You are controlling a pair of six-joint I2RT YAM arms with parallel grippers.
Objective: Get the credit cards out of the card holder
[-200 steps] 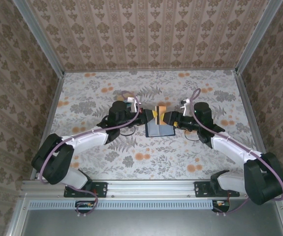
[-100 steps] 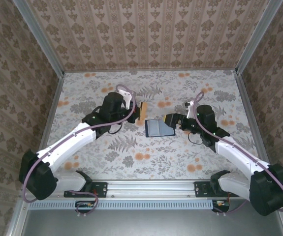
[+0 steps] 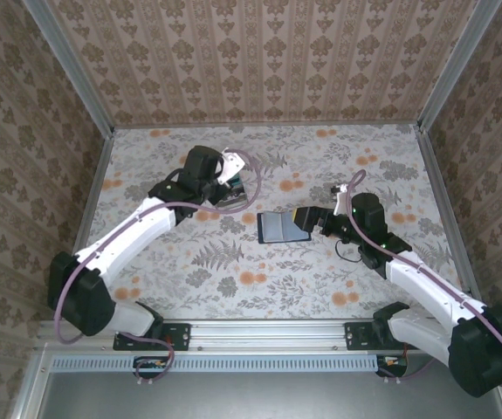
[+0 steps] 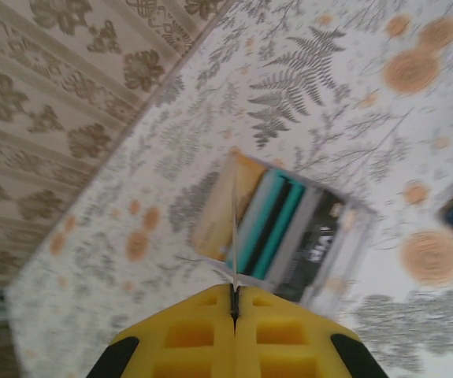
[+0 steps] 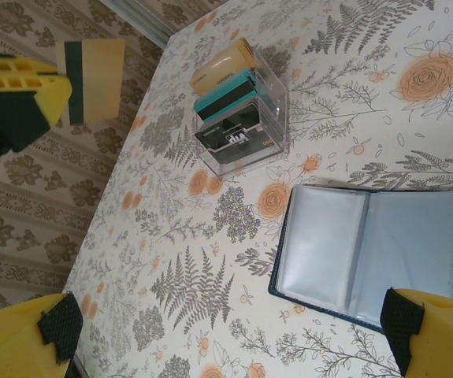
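From above, the left gripper [image 3: 233, 190] is stretched toward the far side of the table [image 3: 233, 288]. The card holder [image 3: 282, 227] lies open and flat near the middle, with the right gripper [image 3: 308, 216] just beside its right edge. What the left gripper has is too small to tell from there.

The left wrist camera makes it clear. Its two yellow fingers [image 4: 187, 339] are pressed together on one thin card [image 4: 234, 228], seen from the edge, with a clear rack [image 4: 352, 236] behind it on the table.

The right wrist camera shows the flat face of this card: tan, with a dark stripe at one side, up in the air. In the rack stand a tan card [image 5: 222, 64], a teal card [image 5: 228, 88] and a dark card [image 5: 238, 135], upright in a row.

This camera also shows the inside of the card holder, two blue-grey pockets side by side within a dark blue border. The right gripper's fingers are spread wide. The right one overlaps the holder's edge, and I cannot tell if it touches.
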